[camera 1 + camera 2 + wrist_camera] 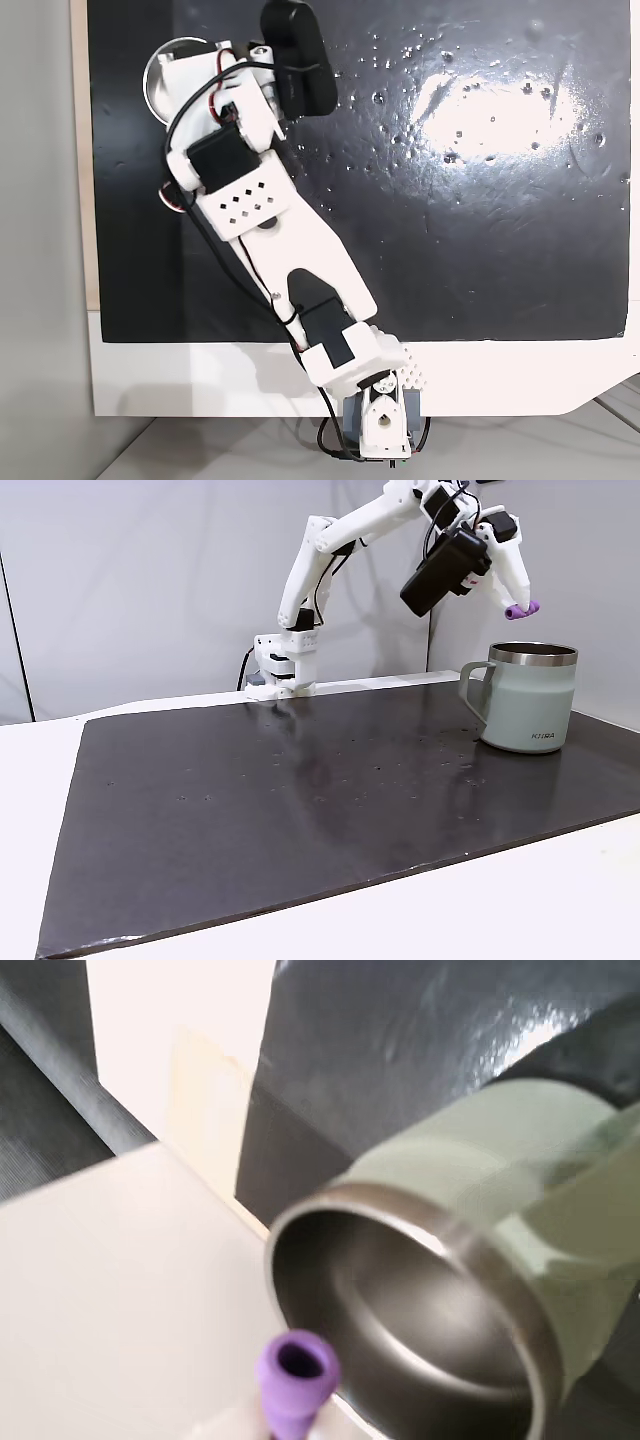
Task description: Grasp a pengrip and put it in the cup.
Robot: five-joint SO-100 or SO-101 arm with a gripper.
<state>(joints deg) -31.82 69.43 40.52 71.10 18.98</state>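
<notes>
Above the cup [530, 698], gripper [518, 608] pinches pengrip [293, 1372]; wrist view shows its hollow end

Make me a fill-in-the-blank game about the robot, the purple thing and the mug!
1. The end effector holds a small pengrip whose colour is ____.
2. In the side fixed view, the pengrip hangs ____ the cup's rim, not inside it.
3. The cup stands on a mat that is ____ in colour.
4. The cup's outer wall is pale ____.

Missing words: purple; above; black; green
</notes>
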